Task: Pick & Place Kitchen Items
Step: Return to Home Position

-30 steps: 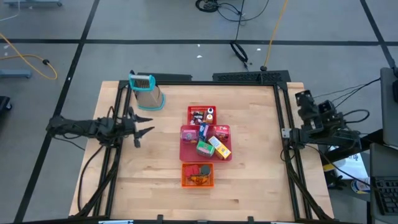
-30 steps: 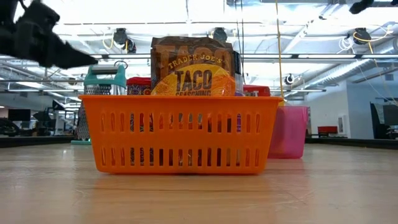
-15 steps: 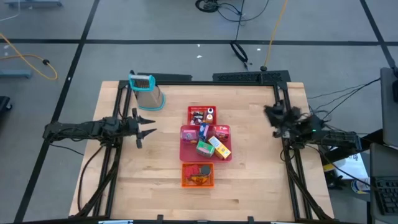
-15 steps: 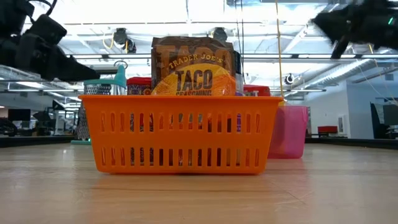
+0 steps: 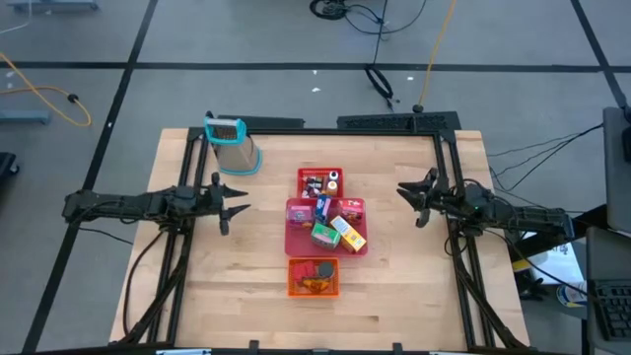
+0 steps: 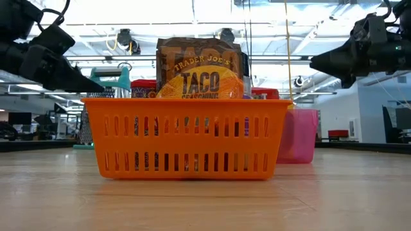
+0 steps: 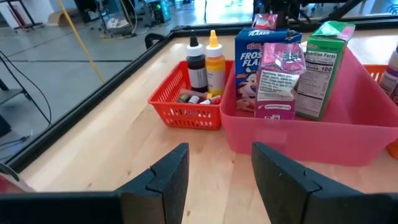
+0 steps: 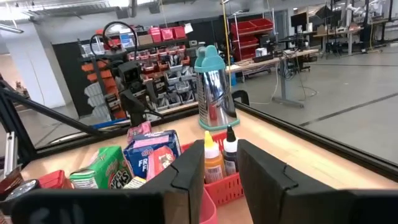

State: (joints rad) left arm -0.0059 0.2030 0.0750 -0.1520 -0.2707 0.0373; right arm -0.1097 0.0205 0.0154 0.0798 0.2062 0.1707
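The kitchen items sit in three containers in a row down the table's middle. A red basket point(image 5: 320, 182) holds a yellow squeeze bottle point(image 7: 215, 59) and a dark one. A pink tray point(image 5: 327, 229) holds a green box point(image 7: 323, 68), a blue cereal box point(image 7: 249, 56) and a pink packet point(image 7: 280, 74). An orange basket point(image 6: 186, 138) holds a taco seasoning packet point(image 6: 199, 70). My left gripper point(image 5: 237, 205) hovers open left of the pink tray. My right gripper point(image 5: 407, 202) hovers open to its right. Both point level at the tray, with nothing between their fingers.
A metal grater with a teal handle point(image 5: 234, 145) stands upright at the table's far left. A black frame point(image 5: 394, 122) runs along the far edge and both sides. Bare wood lies between each gripper and the containers, and along the near edge.
My right arm has swung down from a raised, folded pose at the table's right edge. Its gripper has tipped to level and reached toward the pink tray. My left gripper has sunk a little beside the tray. Nothing in the containers has moved.
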